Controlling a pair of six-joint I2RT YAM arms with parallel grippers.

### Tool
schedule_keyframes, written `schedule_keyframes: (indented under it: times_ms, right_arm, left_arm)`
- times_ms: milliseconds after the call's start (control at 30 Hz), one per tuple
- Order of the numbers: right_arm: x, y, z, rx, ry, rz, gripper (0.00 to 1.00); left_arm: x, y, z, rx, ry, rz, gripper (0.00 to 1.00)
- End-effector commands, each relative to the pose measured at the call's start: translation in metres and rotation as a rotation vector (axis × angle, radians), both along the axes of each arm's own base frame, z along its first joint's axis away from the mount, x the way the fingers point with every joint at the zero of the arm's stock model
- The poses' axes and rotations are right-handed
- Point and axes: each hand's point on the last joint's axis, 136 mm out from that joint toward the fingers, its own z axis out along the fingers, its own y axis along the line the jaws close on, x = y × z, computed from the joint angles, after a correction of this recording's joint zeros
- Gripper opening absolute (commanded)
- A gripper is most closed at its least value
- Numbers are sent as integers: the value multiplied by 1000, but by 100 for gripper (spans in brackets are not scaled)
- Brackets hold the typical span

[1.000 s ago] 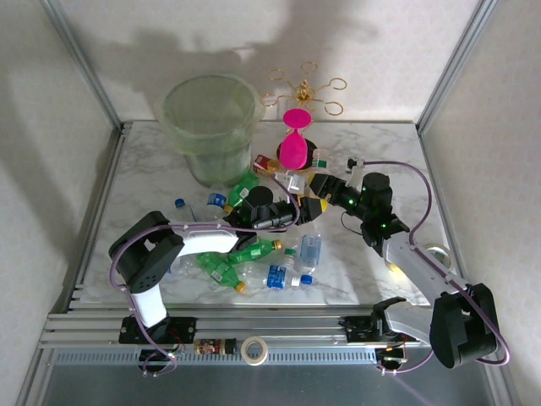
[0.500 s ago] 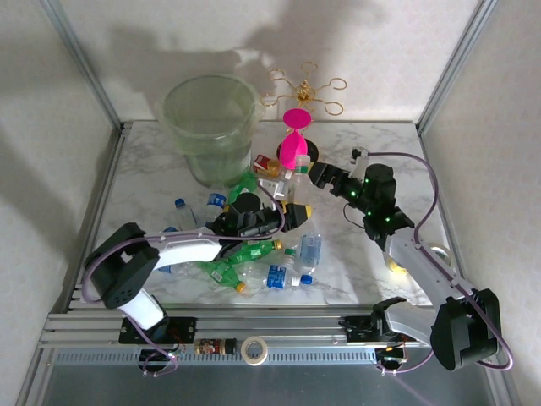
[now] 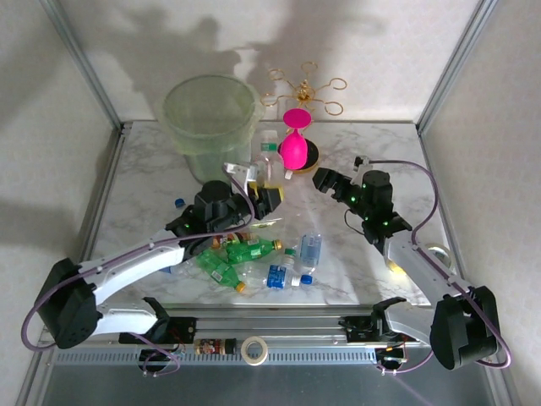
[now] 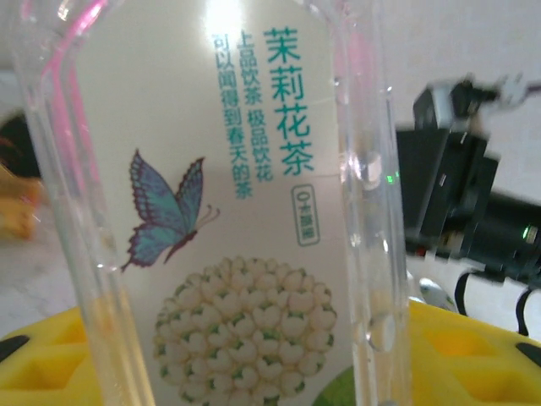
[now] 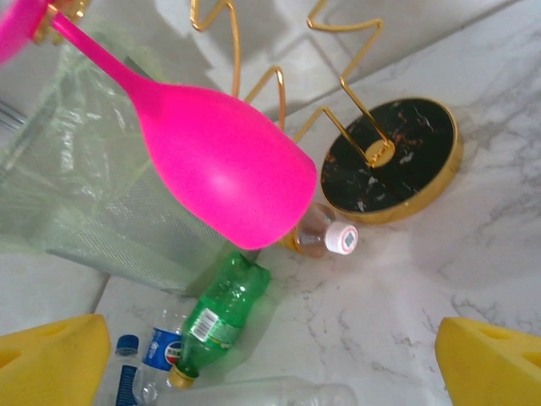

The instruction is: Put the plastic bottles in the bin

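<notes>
The clear bottle wears a cream label with teal characters, a blue butterfly and white blossoms; the bin is translucent pale green; the goblet hot pink; the stand gold wire on a black speckled base; the table white marble veined grey.

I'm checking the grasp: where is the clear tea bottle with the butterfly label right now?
The tea bottle stands upright, clamped by the left gripper, near the middle of the top view, between the bin and the pink glass.
</notes>
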Motion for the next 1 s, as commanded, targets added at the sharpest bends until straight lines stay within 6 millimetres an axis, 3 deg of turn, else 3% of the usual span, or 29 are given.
schedule_keyframes:
  times_ms: [0,200,500,700,967]
  right_arm:
    - [1,0,-2,23,-13,-3,99]
    - [-2,3,-11,35,8,20,99]
    - [-10,0,-16,15,14,25,99]
    - [-16,-5,-18,-14,12,10,99]
    - [-21,-9,-21,-31,10,4,99]
  left_arm:
    - [16,31,42,43,-106,85,0]
    - [63,84,65,100,-126,279,0]
    - [147,143,91,168,-66,469,0]
    - [191,159,79,283,28,532,0]
    - [211,165,39,378,123,571,0]
